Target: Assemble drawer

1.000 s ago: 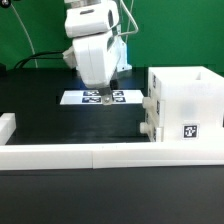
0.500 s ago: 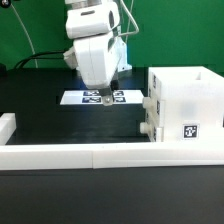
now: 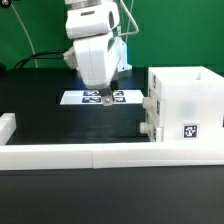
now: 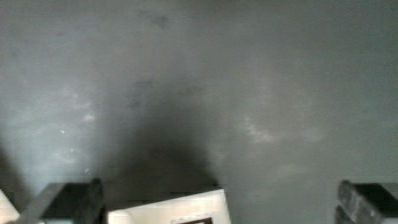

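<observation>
No visible change against the earlier exterior frames: arm, drawer parts and marker board sit in the same places, so the arm appears stationary.

Gripper point(image 3: 106, 97): hangs low over the back centre of the black table point(image 3: 60, 125), fingertips a little above the bare table in front of the marker board point(image 3: 100, 97). In the wrist view the two fingers point(image 4: 68, 201) stand well apart with nothing between them, so the jaws are spread and empty. A white corner of the marker board point(image 4: 178, 208) shows between them, below the camera.

Drawer box point(image 3: 183, 103): white, open-topped, upright near the right edge of the table as the exterior view shows it, with one tag on its front face. A smaller white part point(image 3: 150, 115) with knobs lies against the side facing the table centre; whether it is seated or only touching, cannot tell.

White rail point(image 3: 90, 154): runs along the front edge, with a short upright piece at the front-left corner.

Progress (judgement): the box looks largely put together and no loose panel lies on the open table. What is left is probably seating or checking the small knobbed part. Nothing is being held, so the arm looks to be between steps.
</observation>
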`<state>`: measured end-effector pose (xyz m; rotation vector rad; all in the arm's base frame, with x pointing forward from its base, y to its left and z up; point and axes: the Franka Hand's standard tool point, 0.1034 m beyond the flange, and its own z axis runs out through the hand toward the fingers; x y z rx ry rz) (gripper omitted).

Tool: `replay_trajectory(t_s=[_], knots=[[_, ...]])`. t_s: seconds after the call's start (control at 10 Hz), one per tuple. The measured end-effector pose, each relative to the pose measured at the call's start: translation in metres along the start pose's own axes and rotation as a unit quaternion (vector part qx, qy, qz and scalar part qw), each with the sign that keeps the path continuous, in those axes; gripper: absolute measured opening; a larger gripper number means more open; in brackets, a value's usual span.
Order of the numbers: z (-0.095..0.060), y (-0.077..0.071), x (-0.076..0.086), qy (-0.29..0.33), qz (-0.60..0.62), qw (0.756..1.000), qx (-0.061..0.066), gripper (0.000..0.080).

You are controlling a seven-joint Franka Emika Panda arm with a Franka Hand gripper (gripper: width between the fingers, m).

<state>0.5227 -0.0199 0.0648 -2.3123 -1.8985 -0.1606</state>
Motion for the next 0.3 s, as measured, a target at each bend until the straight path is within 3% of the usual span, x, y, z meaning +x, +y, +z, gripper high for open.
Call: replay_trajectory(t_s=[0.3], knots=[[0.0001,0.0000,0.0000,0.000,0.000,1.000,0.000,0.0649]])
